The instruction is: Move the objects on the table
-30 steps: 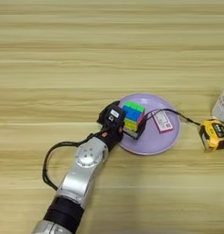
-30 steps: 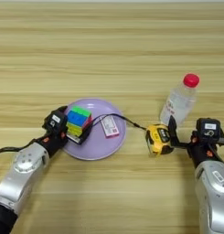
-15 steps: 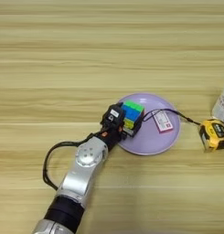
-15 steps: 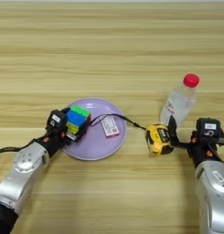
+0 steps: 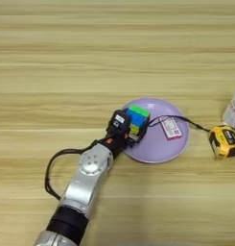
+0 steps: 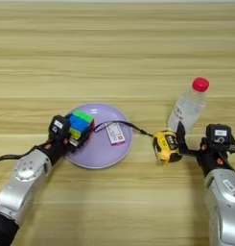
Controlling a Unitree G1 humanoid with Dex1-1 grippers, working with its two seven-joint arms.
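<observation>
Gripping glossy blocky puzzle cube point(image 5: 136, 120), left gripper point(image 5: 130, 131), round lilac plate point(image 5: 157, 153)

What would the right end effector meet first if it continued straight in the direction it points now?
Probably the yellow tape measure: the right end effector points left toward it. The bottle stands just behind that line; depth is unclear.

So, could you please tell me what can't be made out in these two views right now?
- Left gripper jaws: its own body and the puzzle cube hide them, so a grip can't be confirmed.
- Bottle: cut off by the left eye view's right edge; whole only in the right eye view.
- Right gripper: outside the left eye view.
- Label on the small card on the lilac plate: too small to read.
</observation>
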